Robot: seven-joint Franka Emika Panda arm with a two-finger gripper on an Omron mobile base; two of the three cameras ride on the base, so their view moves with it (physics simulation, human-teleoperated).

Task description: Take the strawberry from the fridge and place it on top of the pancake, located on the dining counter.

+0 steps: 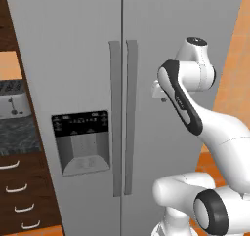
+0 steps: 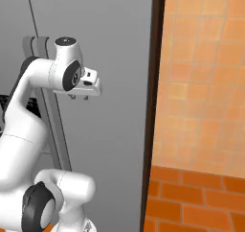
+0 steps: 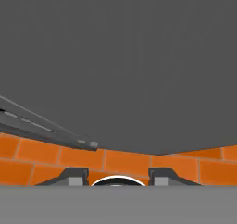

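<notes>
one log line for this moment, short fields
stage: at fridge, not opened | doors: both shut | gripper: empty, jaws apart, close to right door, beside handles | strawberry: none seen

No legible text; dispenser panel (image 1: pixel 80 123) markings too blurred to read

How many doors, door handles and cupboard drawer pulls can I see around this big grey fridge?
Fridge doors: 2
Long vertical door handles: 2
Water dispenser panel: 1
White drawer pulls on the dark wood cupboard at the left: 4
Total: 9
</notes>
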